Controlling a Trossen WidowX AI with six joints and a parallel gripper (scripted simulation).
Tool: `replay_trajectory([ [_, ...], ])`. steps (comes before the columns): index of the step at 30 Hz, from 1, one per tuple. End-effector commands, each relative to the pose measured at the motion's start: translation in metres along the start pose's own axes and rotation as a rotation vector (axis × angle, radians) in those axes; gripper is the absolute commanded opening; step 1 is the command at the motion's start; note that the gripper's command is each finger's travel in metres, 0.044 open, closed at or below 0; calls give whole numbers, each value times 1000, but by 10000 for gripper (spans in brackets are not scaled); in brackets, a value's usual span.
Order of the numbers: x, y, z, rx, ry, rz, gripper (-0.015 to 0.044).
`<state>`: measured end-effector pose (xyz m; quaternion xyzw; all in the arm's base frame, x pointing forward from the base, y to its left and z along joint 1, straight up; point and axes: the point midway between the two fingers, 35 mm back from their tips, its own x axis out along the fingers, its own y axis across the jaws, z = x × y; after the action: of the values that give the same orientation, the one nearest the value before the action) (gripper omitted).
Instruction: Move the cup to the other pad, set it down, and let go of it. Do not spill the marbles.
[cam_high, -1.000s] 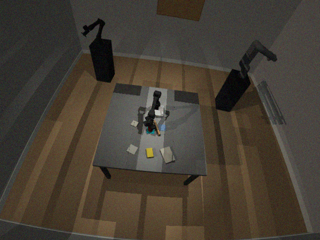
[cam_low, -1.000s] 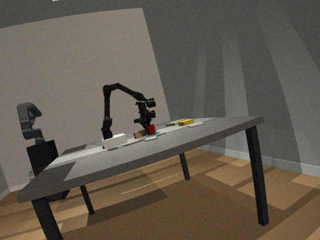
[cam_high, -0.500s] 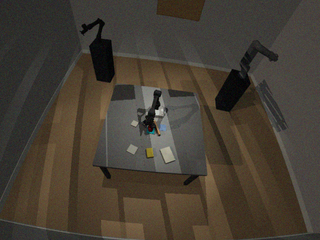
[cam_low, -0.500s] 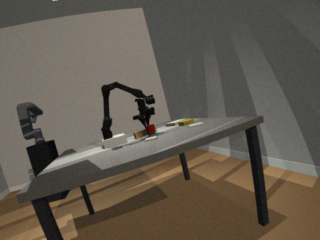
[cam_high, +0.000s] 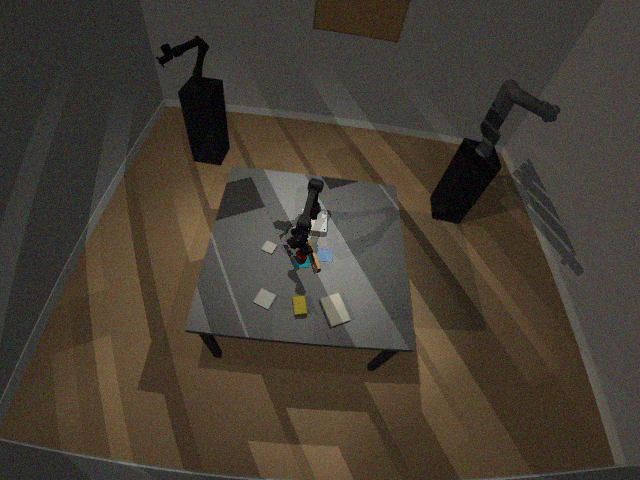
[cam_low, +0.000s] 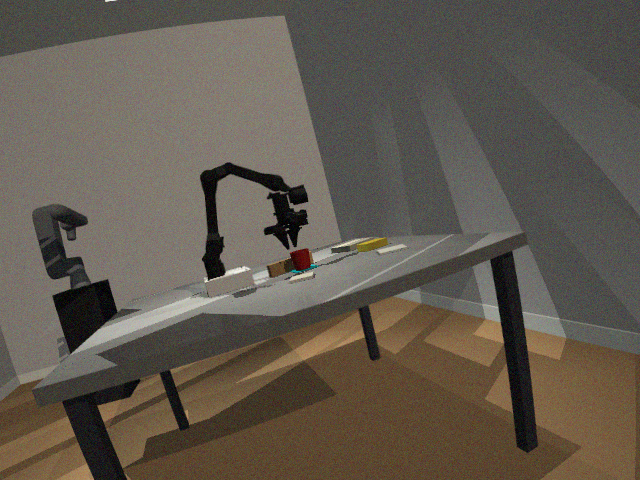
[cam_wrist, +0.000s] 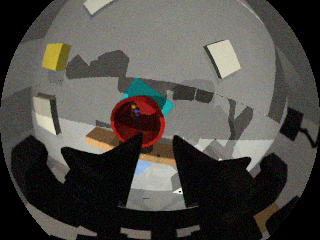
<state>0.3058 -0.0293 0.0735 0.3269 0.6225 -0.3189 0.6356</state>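
You can make out small dark marks on the white box, but they are too small to read. In your top view the box sits at about one o'clock from the cup.

The cup is bright red, round and open-mouthed, and it stands upright on the teal pad on your tabletop. Look into it from the wrist and you see a little cluster of marbles, yellow and blue among them, lying inside toward twelve o'clock. The inner wall is part lit, part in deep shadow.

Your fingers are partway open, with a plain gap between the tips. They point down above the cup, apart from its rim, and have hold of nothing. In the wrist view one tip overlaps the cup's rim at about six o'clock, but your exterior view shows space beneath the tips.

Seen from the top, you have the blue pad at three o'clock from the cup, with the wooden block between them. The yellow block lies at six o'clock, well apart from the cup.
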Motion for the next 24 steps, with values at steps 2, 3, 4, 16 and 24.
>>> replay_trajectory([
  [2,1,0,0,0,0,-1,285],
  [3,1,0,0,0,0,-1,312],
  [4,1,0,0,0,0,-1,338],
  [16,-36,1,0,1,-4,0,440],
  [24,-63,0,-2,2,-7,0,440],
])
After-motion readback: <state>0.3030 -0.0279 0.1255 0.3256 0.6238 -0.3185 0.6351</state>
